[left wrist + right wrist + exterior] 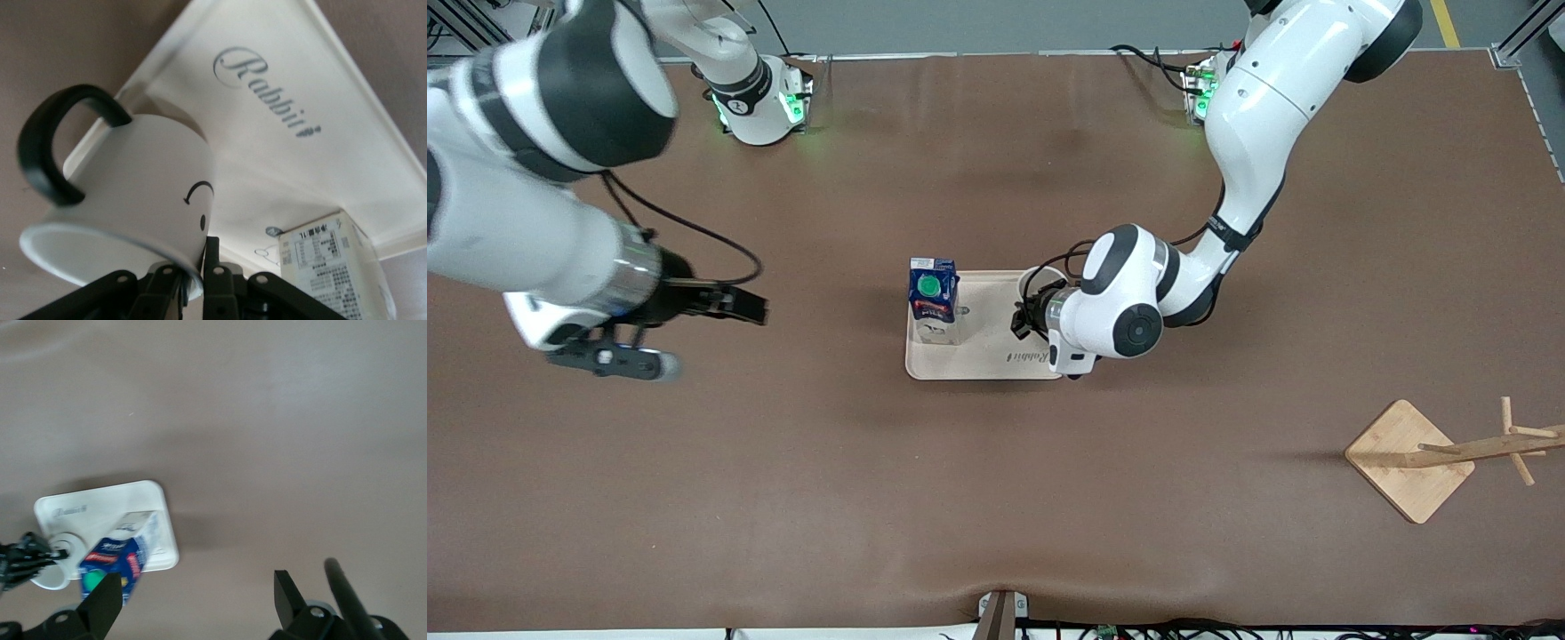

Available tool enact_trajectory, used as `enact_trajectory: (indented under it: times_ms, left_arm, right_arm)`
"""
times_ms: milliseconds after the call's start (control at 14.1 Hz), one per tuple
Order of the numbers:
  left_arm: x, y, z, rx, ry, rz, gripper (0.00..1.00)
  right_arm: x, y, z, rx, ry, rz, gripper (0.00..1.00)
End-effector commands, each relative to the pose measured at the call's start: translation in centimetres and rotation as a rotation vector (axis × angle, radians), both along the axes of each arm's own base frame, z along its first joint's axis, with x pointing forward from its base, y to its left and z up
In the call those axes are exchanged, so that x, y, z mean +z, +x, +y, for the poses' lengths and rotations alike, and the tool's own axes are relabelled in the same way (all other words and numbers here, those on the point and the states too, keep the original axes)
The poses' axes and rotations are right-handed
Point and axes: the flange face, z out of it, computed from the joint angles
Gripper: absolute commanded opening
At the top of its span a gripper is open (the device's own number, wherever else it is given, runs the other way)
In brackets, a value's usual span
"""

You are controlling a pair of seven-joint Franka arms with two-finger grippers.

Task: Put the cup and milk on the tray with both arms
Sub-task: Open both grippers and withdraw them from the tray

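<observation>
hanging over bare brown table (996,498) toward the right arm's end, the right gripper (660,336) is spreading its fingers (105,605) wide and carrying nothing. standing upright on the tray (985,363), at the tray's end toward the right arm, the milk (934,299) is showing its green cap upward. lying flat at mid-table, the tray is bearing cursive "rabbit" lettering (267,90) along the edge nearer the front camera. sitting at the tray's end toward the left arm, the cup (1040,286) is being pinched at its rim by the left gripper (1028,318), fingers clenched on it; whether its base is touching the tray cannot be told. standing near the left arm's end, nearer the front camera, a wooden stand (1440,457) is resting upright.
</observation>
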Motion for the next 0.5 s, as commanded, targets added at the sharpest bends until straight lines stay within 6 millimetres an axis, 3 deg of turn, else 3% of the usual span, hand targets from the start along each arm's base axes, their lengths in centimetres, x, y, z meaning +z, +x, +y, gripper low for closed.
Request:
enact_trajectory:
  times_ms: [0,71,212,425]
  left_arm:
    - [0.4,1.3,0.2,0.033,-0.013,-0.003,0.99]
    - [1.4,2.0,0.0,0.045,-0.022,-0.019,1.00]
    - [3.2,2.7,-0.3,0.041,-0.035,-0.049,1.00]
    - [8.9,4.2,1.3,0.002,-0.009,-0.112,1.00]
  right_arm:
    - [2.9,-2.5,-2.9,0.052,-0.065,-0.043,1.00]
    - [3.2,-3.3,-4.5,0.081,-0.087,-0.061,1.00]
    - [2.7,-4.5,-10.1,0.178,-0.072,-0.110,1.00]
    - [2.1,-6.6,-15.3,0.196,-0.061,-0.128,1.00]
